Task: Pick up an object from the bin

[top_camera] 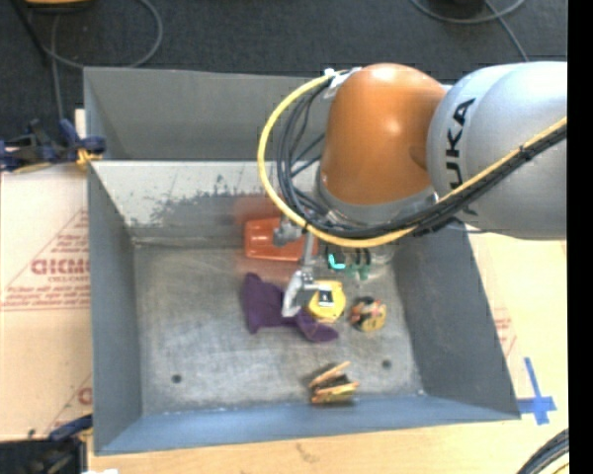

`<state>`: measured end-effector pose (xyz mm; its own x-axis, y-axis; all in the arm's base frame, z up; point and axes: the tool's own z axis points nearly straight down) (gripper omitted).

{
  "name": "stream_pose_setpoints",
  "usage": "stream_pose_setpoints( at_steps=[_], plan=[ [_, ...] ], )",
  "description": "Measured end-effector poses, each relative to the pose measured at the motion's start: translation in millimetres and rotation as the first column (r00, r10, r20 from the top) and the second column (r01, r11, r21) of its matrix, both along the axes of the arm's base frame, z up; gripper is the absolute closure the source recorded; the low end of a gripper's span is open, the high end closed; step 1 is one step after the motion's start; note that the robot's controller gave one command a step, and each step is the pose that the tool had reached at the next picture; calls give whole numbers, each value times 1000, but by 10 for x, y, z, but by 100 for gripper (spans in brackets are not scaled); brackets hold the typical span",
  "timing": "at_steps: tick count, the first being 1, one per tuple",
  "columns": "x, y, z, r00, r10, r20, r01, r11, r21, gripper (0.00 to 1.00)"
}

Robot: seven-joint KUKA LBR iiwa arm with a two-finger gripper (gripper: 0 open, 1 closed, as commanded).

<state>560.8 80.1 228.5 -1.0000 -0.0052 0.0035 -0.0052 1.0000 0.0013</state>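
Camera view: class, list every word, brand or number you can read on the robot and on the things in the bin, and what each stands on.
"KUKA": on the grey arm, lettering turned sideways.
Yellow round thing mid-bin: dark label, too small to read.
Round badge to its right: markings too blurred to read.
Purple cloth, orange block, wooden pegs: no text seen.

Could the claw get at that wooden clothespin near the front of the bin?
Probably yes. The clothespin lies alone on the bin floor with nothing over it, and the claw hangs nearby, by the purple cloth.
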Motion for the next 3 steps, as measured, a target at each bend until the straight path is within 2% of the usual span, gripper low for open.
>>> stream_pose_setpoints(
  at_steps=[1,2,3],
  plan=[
    [15,-3,40,1000,-2,8,2,1000,1,0],
    [9,-182,-430,1000,6,14,-6,1000,0,0],
    [94,-575,-1234,993,-119,6,119,993,0,100]
  ],
)
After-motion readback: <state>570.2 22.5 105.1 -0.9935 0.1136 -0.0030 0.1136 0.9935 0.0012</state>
